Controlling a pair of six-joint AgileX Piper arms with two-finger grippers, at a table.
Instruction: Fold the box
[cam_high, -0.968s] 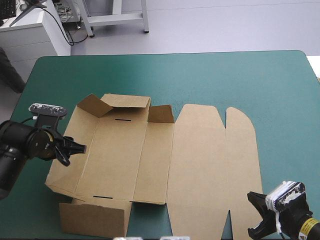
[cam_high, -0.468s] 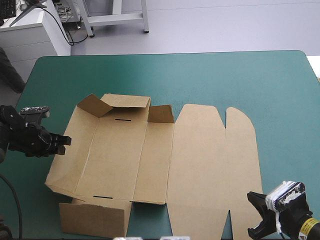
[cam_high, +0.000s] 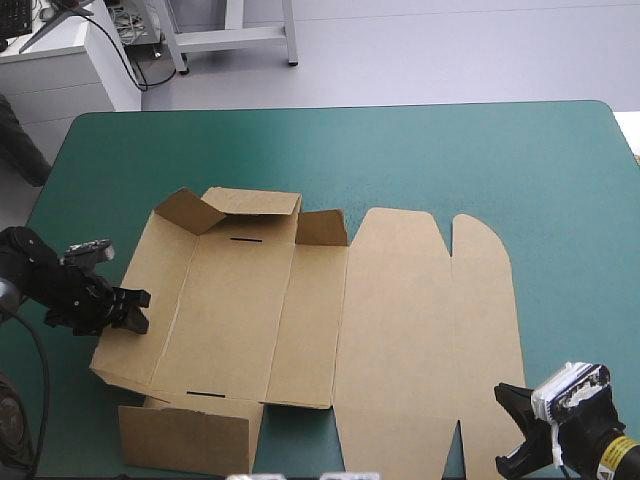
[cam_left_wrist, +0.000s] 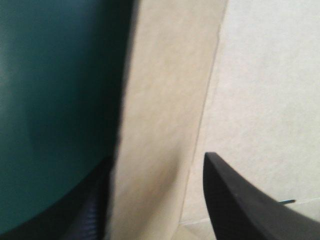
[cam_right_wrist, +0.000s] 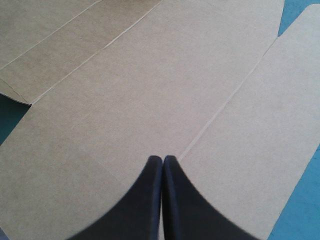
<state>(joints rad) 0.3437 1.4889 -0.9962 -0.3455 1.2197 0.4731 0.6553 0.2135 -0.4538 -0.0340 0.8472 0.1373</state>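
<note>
Box, high view: mid-table, mostly flat; far flaps and left wall partly raised, rest still to fold. Left wrist: left tool spread apart, astride box's left wall. Right wrist: right tool pressed together, empty, over box's lid panel.

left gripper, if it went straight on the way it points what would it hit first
Most likely the raised left wall of the box; it sits between the left gripper's open fingers.
</note>
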